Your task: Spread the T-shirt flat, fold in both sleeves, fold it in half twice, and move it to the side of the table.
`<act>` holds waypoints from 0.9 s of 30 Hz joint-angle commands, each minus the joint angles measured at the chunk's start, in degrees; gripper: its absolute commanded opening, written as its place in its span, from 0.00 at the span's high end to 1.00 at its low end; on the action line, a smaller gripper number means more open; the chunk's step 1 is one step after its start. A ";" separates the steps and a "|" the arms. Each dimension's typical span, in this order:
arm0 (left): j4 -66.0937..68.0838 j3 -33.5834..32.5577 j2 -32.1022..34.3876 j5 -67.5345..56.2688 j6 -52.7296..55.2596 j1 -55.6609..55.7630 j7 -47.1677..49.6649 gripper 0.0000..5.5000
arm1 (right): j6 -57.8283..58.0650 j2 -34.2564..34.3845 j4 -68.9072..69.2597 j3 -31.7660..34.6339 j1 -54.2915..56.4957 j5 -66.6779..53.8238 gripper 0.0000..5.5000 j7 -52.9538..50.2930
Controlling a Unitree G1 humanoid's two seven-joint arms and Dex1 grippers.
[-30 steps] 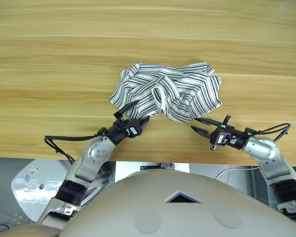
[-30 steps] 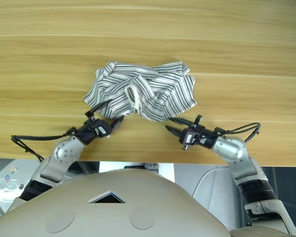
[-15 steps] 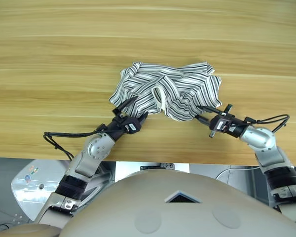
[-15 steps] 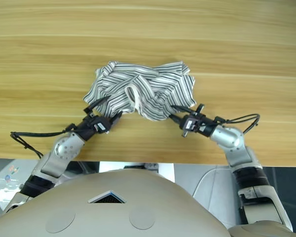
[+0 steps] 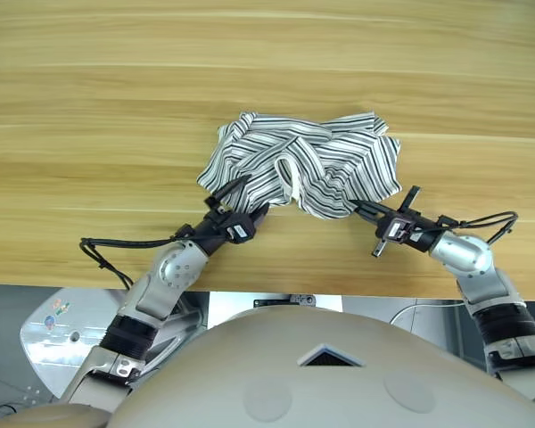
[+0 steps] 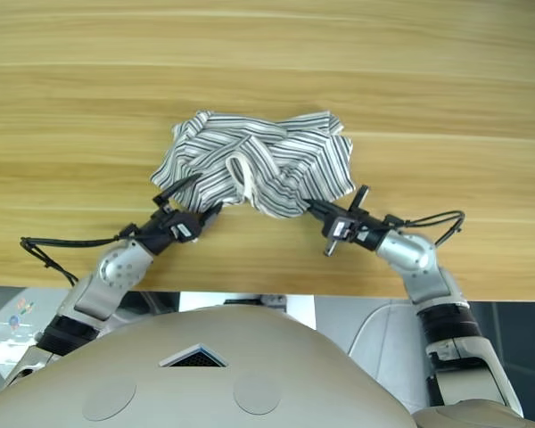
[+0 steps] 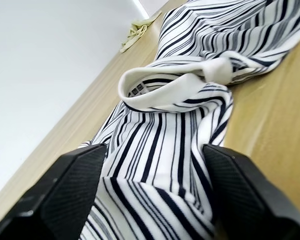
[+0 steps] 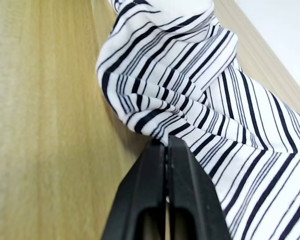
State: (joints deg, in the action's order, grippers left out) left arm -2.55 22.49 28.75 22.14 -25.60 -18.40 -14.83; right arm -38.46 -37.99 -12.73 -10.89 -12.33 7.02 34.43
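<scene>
The black-and-white striped T-shirt lies crumpled in a heap at the middle of the wooden table, its white collar facing the near side. My left gripper is at the heap's near left edge, open, and in the left wrist view striped cloth lies between its two black fingers. My right gripper is at the near right edge, shut on a fold of the T-shirt, with its fingers pressed together.
The table's near edge runs just behind both wrists. Bare wood stretches to the left, to the right and beyond the heap. A small pale yellow item lies far off on the table.
My right gripper moved forward to the shirt's near right edge and went from open to shut on the cloth. My left gripper stayed at the near left hem.
</scene>
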 commanded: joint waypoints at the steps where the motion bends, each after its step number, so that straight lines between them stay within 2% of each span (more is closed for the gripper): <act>1: -1.89 1.01 2.36 -7.03 -1.96 -2.61 -6.31 0.35 | 1.50 2.26 3.08 2.26 3.19 -4.43 0.99 -1.15; 5: -2.73 2.31 2.68 -10.28 -2.82 -2.97 -10.41 0.35 | 3.86 4.25 6.24 2.38 5.69 -5.86 0.99 -1.37; 8: -0.51 3.10 1.73 -7.29 -2.04 -1.74 -10.45 0.35 | 5.87 5.30 8.46 2.42 7.40 -6.56 0.99 -1.30; 16: 10.04 1.25 -7.07 5.09 7.92 6.29 3.98 0.35 | 11.00 7.49 14.78 2.94 9.94 -12.77 0.99 0.09; 20: 11.87 0.24 -8.76 9.17 11.88 7.37 9.98 0.35 | 14.97 9.00 16.63 5.30 11.88 -18.29 0.99 -0.22; 24: 8.16 2.85 -8.21 9.44 11.49 4.66 7.27 0.35 | 18.64 10.18 18.16 6.64 15.93 -19.66 0.99 -1.21; 27: 4.71 5.68 -7.60 5.10 7.62 1.50 3.84 0.35 | 20.89 11.67 17.47 6.70 19.53 -18.18 0.99 -2.50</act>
State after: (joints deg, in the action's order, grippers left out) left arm 1.44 25.61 19.73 28.32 -18.06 -13.12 -6.91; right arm -19.20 -27.27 4.54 -4.84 4.49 -11.97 32.71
